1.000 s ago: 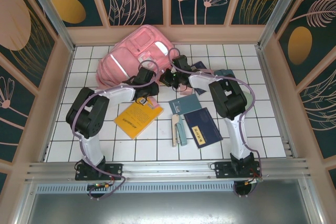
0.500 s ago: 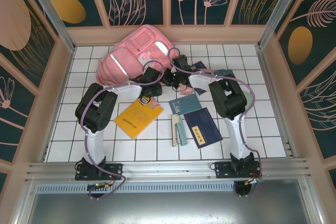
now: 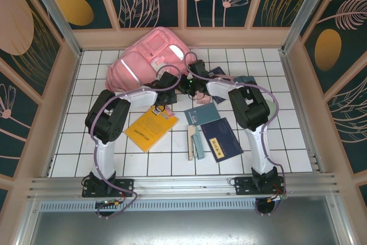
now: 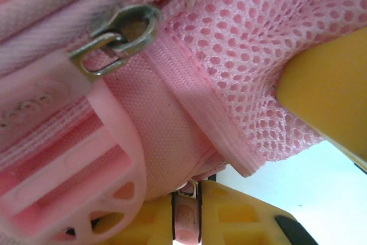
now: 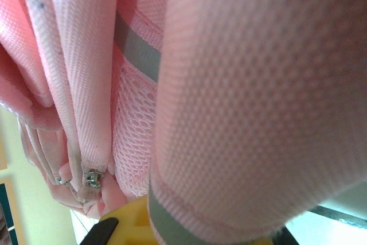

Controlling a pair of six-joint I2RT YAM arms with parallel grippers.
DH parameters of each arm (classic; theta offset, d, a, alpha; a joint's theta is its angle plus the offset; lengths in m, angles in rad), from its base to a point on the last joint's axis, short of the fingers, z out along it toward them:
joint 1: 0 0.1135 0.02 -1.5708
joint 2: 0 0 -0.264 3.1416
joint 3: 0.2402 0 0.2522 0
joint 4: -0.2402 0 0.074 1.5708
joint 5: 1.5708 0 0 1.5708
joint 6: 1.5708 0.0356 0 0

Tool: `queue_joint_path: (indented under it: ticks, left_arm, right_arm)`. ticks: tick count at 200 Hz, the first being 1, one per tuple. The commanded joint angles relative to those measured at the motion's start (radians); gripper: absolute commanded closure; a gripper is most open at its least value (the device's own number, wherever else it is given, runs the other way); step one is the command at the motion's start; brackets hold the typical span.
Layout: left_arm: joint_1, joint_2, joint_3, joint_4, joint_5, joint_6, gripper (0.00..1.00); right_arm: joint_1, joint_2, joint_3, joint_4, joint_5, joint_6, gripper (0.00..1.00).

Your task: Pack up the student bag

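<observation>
1. The large, soft pink fabric student bag (image 3: 146, 61) lies flat with its pockets up. Its long axis slants from near-left to far-right. It sits just beyond and to the left of both pincers, touching them.
2. The left gripper (image 3: 167, 80) is closing on a small pink pull tab (image 4: 186, 225) at the bag's edge.
3. The right gripper (image 3: 185, 86) has its jaws together, with pink fabric draped over its yellow finger (image 5: 129, 228).

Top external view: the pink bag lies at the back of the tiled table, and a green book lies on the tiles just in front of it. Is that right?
Not quite. The book is yellow, not green, as the top external view shows. The rest stands: the student bag lies at the back of the table, and the book lies on the tiles just in front of it.
</observation>
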Motion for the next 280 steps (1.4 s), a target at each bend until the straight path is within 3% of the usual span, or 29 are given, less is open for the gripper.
queue_joint_path:
  ticks: [1, 11, 25, 61, 74, 109, 126, 206, 254, 280]
  left_arm:
    - [0.004, 0.053, -0.006, -0.05, -0.033, -0.014, 0.88]
    - [0.004, 0.055, -0.005, -0.054, -0.034, -0.012, 0.82]
    - [0.004, 0.064, 0.002, -0.067, -0.031, -0.012, 0.64]
    - [-0.003, 0.065, -0.001, -0.082, -0.038, -0.019, 0.64]
    - [-0.006, 0.067, 0.0, -0.09, -0.047, -0.02, 0.67]
    - [-0.009, 0.063, -0.004, -0.113, -0.081, -0.022, 0.94]
    - [-0.009, 0.051, -0.006, -0.117, -0.092, -0.021, 1.0]
    - [0.01, -0.097, -0.022, -0.172, -0.147, 0.0, 1.0]
    - [0.111, -0.251, -0.149, -0.189, -0.108, 0.027, 1.0]
    - [0.169, -0.345, -0.238, -0.215, -0.141, 0.071, 1.0]
  right_arm:
    - [-0.006, 0.007, 0.035, 0.108, 0.01, 0.002, 1.0]
    - [-0.005, 0.006, 0.034, 0.111, 0.009, 0.003, 1.0]
    - [-0.005, 0.006, 0.033, 0.111, 0.01, 0.005, 1.0]
    - [-0.002, 0.005, 0.034, 0.111, 0.01, 0.006, 1.0]
    - [-0.002, 0.006, 0.034, 0.111, 0.009, 0.006, 1.0]
    - [0.0, 0.004, 0.03, 0.11, 0.01, 0.005, 1.0]
    - [0.0, 0.002, 0.03, 0.11, 0.011, 0.006, 1.0]
    - [-0.021, -0.069, 0.024, 0.084, 0.08, -0.041, 1.0]
    - [-0.073, -0.101, 0.022, 0.057, 0.111, -0.061, 1.0]
    - [-0.093, -0.109, 0.031, 0.049, 0.114, -0.076, 1.0]
